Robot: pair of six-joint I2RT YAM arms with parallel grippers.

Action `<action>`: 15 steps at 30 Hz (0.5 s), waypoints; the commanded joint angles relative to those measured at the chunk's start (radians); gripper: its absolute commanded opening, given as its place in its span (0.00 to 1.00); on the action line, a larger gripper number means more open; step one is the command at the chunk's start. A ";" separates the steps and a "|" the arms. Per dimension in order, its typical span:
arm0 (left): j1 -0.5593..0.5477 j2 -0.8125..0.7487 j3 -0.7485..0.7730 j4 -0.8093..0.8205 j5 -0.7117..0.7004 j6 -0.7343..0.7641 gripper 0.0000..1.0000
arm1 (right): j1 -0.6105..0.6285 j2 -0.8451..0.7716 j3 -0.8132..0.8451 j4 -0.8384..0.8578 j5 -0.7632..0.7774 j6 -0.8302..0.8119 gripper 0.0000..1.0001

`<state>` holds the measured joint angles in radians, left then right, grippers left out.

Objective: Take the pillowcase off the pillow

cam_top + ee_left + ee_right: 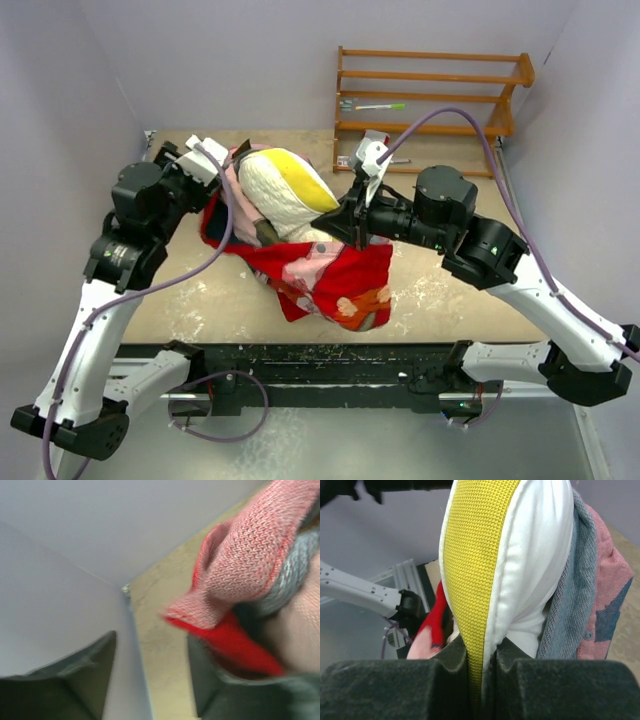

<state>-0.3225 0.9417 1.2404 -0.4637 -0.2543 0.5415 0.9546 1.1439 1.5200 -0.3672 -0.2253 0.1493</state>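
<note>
Red floral-printed pillowcase [335, 282] (pale pink inside), and a cream-white, yellow-banded pillow [272, 196].

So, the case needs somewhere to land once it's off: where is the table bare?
Bare table shows near-left, between the left arm and the hanging pillowcase, and near-right, between pillowcase and right arm. The middle is crowded with the pillow; the wooden rack fills the far right.

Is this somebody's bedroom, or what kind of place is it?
Probably a robot lab booth, not a bedroom: white-and-black left arm and right arm bolted to a black metal rail, plain lilac walls boxing in a scuffed wooden tabletop, an orange wooden rack.
</note>
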 commanded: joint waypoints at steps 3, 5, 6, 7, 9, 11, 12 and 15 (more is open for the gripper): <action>0.016 0.013 0.469 -0.420 0.440 -0.041 1.00 | -0.014 0.086 0.227 0.024 0.168 -0.063 0.00; 0.017 0.091 0.677 -0.593 0.560 -0.002 1.00 | -0.022 0.153 0.300 0.000 0.188 -0.092 0.00; 0.017 0.133 0.782 -0.679 0.609 0.015 1.00 | -0.024 0.188 0.336 -0.012 0.200 -0.109 0.00; 0.016 0.170 0.860 -0.739 0.652 0.030 1.00 | -0.025 0.222 0.374 -0.024 0.218 -0.124 0.00; 0.016 0.209 0.946 -0.823 0.734 0.076 1.00 | -0.025 0.307 0.444 -0.050 0.223 -0.151 0.00; 0.017 0.200 0.923 -0.853 0.787 0.141 1.00 | -0.022 0.386 0.526 -0.064 0.214 -0.198 0.00; 0.016 0.188 0.885 -0.853 0.799 0.172 1.00 | -0.017 0.428 0.573 -0.086 0.190 -0.204 0.00; 0.016 0.128 0.744 -0.834 0.819 0.292 1.00 | 0.008 0.500 0.629 -0.114 0.075 -0.224 0.00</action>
<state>-0.3096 1.0714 2.1311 -1.1717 0.4435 0.6540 0.9360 1.5978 2.0518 -0.5301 -0.0486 0.0074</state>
